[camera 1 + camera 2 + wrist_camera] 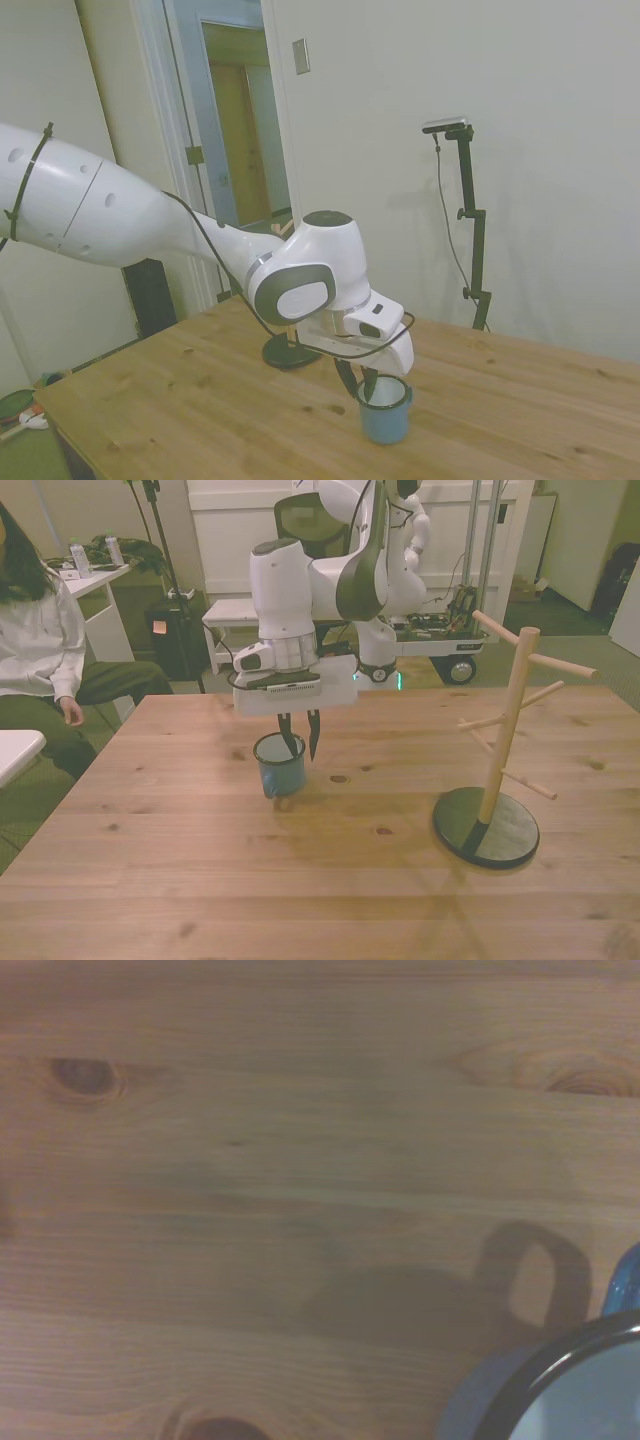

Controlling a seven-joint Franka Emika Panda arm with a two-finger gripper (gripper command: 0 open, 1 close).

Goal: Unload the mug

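The light-blue mug [278,777] stands upright on the wooden table [200,880], left of centre in the front view. My gripper [302,752] hangs straight down over its rim, one finger inside the cup and the other just outside the wall. The fingers stand a little apart, so the gripper looks open around the rim. In the side view the mug [384,420] sits under the gripper [362,390]. The wrist view catches part of the mug and the mug's shadow on the wood.
The wooden peg stand [497,750] with its dark round base [500,840] stands at the front view's right, apart from the mug. A person [40,640] sits beyond the table's edge at the front view's left.
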